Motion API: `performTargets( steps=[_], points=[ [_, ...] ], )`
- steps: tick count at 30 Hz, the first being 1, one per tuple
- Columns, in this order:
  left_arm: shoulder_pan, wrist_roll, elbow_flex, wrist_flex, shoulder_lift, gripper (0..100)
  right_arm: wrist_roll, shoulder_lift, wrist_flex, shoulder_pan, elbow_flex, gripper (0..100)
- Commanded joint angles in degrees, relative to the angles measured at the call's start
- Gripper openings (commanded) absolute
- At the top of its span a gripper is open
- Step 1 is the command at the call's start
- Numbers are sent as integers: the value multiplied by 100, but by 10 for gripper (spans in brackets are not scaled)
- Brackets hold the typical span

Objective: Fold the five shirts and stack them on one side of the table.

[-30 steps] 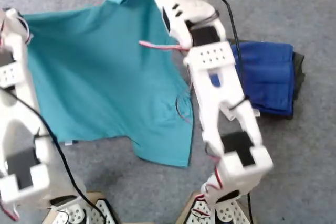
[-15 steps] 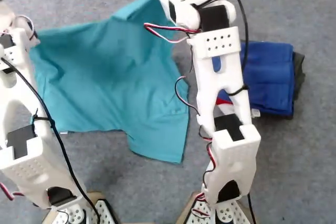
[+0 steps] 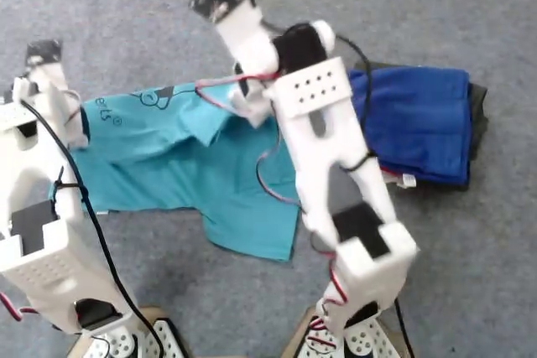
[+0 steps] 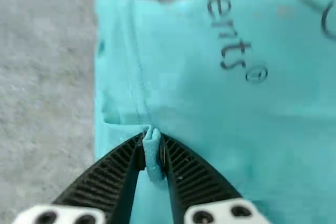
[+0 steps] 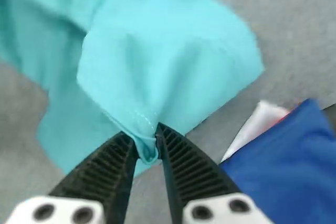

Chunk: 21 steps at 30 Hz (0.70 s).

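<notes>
Both arms have carried the held edge over and down, fold half laid. Left gripper [image 4: 152,156] is clenched on the teal shirt's [image 3: 168,165] hem and right gripper [image 5: 147,148] pinches another bunched edge. Shirt lies mid-table, beside the blue folded stack [image 3: 419,123]. Lower evenly, match edges before release. Right arm hides part of the fold.

- My left gripper [image 4: 152,144] is pinched tight on a fold of shirt [image 4: 220,114], left arm [image 3: 33,215] stretched forward.
- Right gripper [image 5: 147,139] is clamped the same way, right arm [image 3: 323,136] leaning inward.
</notes>
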Motion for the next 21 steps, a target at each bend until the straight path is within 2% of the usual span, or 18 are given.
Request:
performTargets(
  steps=[1, 7, 11, 17, 21],
  points=[
    [-189, -229, 295, 35, -123, 29, 35, -1165, 0, -53, 1587, 15],
    [-681, -527, 593, 176, -123, 29, 44, -2484, -9, 0, 3116, 15],
    [-796, -624, 602, 633, -141, 29, 44, -3134, 0, 0, 3987, 15],
    [-796, -1108, 963, 747, -510, 29, 44, -3811, -26, -18, 5095, 15],
    [-804, -1310, 1015, 738, -580, 29, -9, -4092, -35, -431, 5657, 15]
  ],
)
